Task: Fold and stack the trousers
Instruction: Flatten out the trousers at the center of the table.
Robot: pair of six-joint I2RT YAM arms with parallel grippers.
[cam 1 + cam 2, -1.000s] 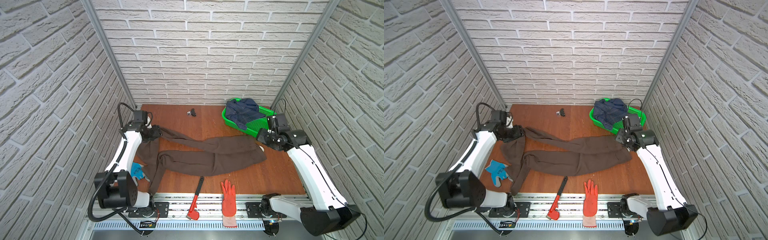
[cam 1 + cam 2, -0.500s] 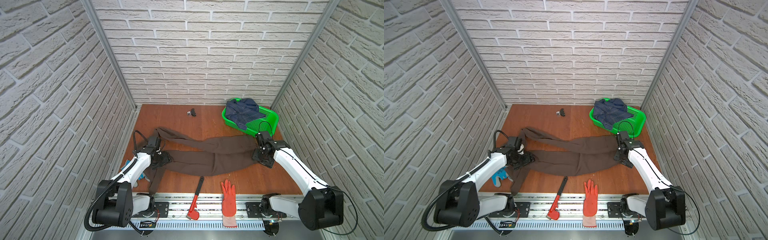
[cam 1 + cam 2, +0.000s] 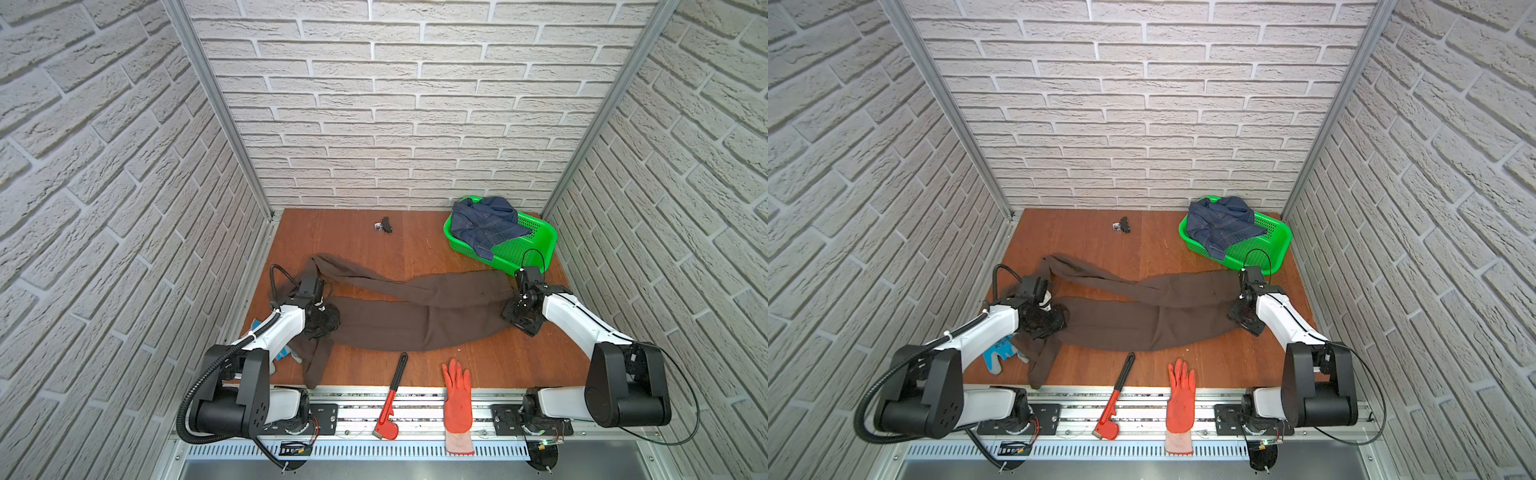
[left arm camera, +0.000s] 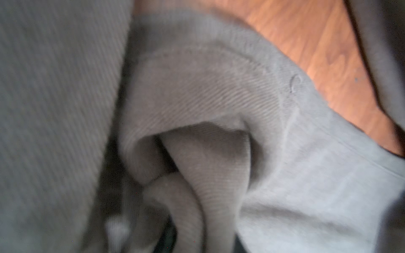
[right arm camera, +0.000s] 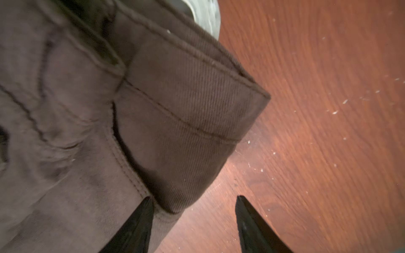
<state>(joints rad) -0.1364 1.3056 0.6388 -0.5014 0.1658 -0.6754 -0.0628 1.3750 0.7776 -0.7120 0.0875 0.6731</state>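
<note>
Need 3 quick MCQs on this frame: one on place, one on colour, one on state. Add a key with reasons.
1. Where is the denim garment?
A) on the bare table
B) in the green basket
C) under an arm

2. What colour is the glove next to the wrench?
A) orange
B) green
C) black

3. At the waistband of the trousers, the right gripper is:
A) shut on cloth
B) open
C) out of view

Key:
1. B, the denim is piled inside the basket's rim.
2. A, it looks orange in both top views.
3. B, the right wrist view shows the fingers apart, with the waistband corner beside one.
</note>
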